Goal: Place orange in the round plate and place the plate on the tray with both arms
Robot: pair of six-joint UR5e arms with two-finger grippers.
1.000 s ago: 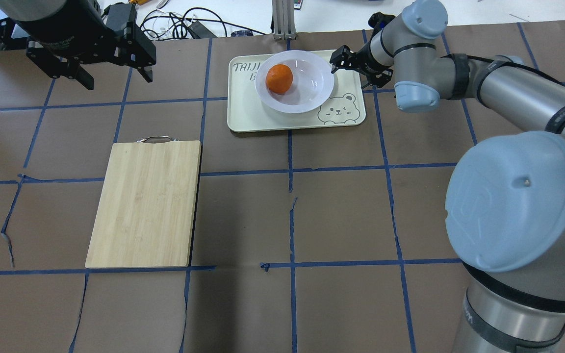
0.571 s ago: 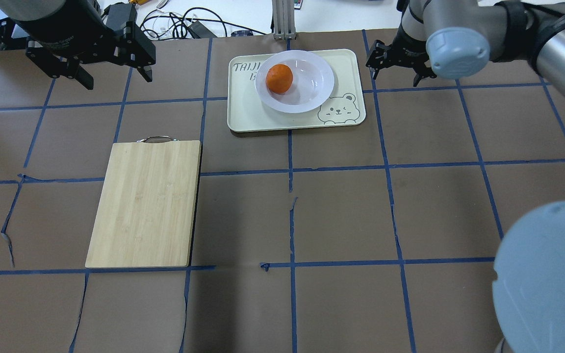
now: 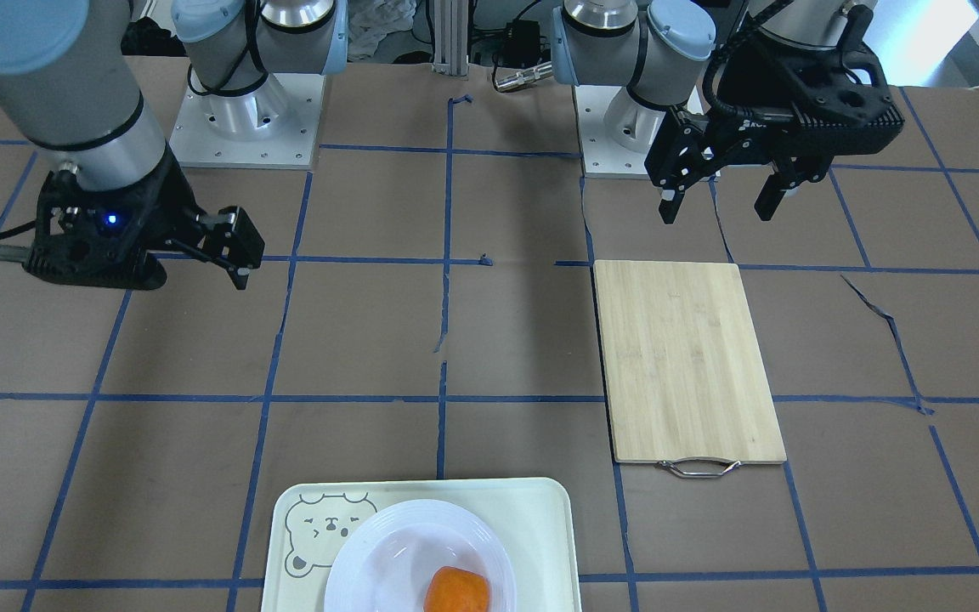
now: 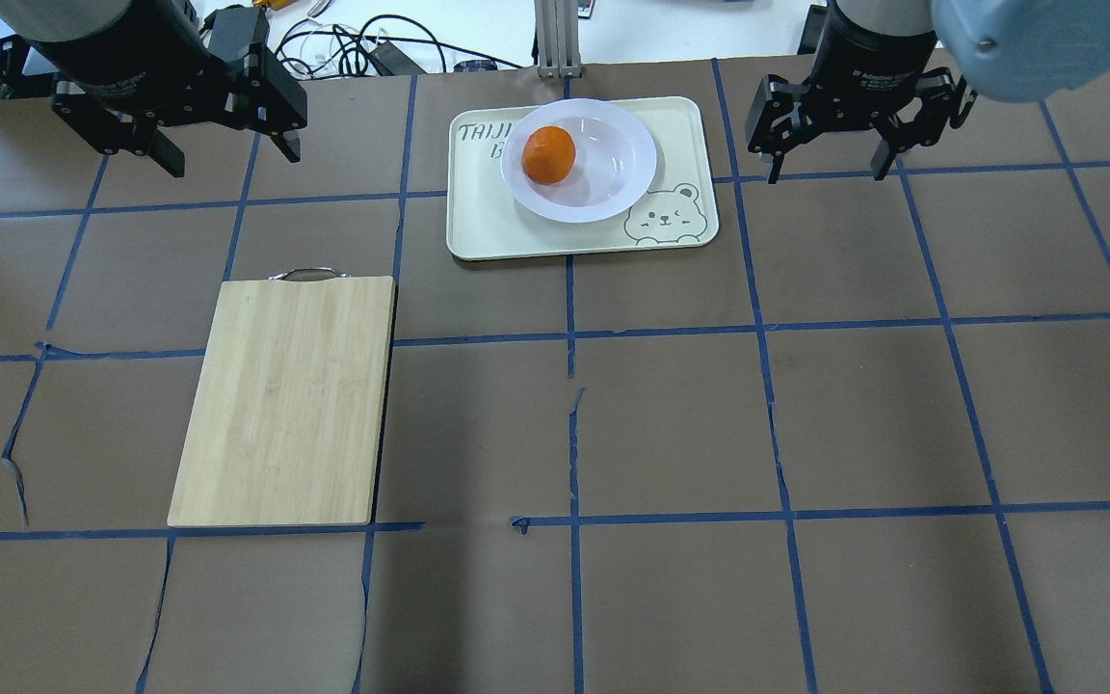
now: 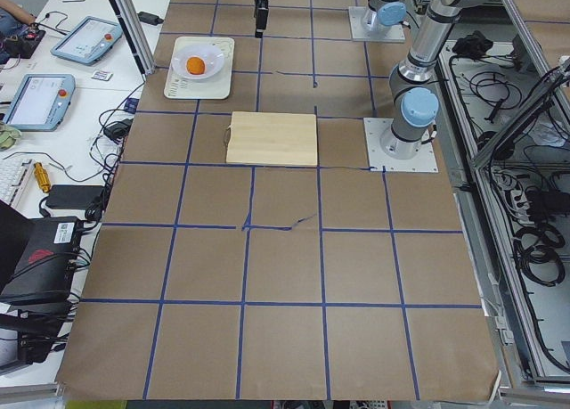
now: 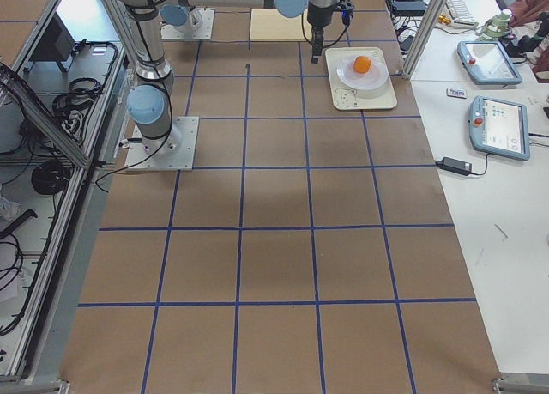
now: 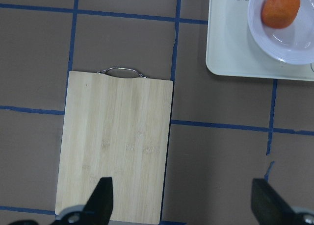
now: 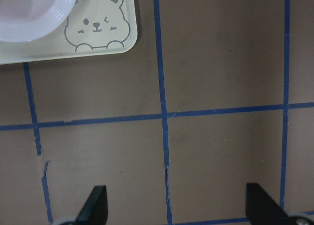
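Observation:
The orange (image 4: 548,154) lies in the left half of the white round plate (image 4: 618,164), and the plate rests on the cream tray (image 4: 488,231) at the far middle of the table. My right gripper (image 4: 830,172) hangs open and empty over bare table to the right of the tray, clear of the plate. In its wrist view the bear corner of the tray (image 8: 98,24) is at top left. My left gripper (image 4: 230,152) hovers open and empty at the far left. Its wrist view takes in the orange (image 7: 280,9) at top right.
A bamboo cutting board (image 4: 287,400) with a metal handle lies left of centre, nearer than the tray. Brown paper with blue tape lines covers the table. Cables and devices sit beyond the far edge (image 4: 362,48).
My right gripper drew back from the plate's right rim, moved right of the tray and turned to point down. Plate, orange and left arm stayed put.

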